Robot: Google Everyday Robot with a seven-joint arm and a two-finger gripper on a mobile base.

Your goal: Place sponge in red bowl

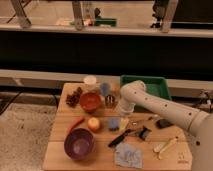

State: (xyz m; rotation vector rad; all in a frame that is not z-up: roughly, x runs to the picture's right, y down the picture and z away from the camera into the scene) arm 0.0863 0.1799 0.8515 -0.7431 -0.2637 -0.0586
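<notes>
Holds gripper (123, 119) spread wide just beside sponge (114, 123), on the side away from red bowl (90, 101). Probably needs a short sideways shift.

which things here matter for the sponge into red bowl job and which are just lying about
For the job: sponge, red bowl, gripper open, low beside the sponge.
Lying about: purple bowl, apple, blue-grey cloth, green tray.

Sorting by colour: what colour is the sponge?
Blue-grey sponge, camera view; pincer just beside it.
</notes>
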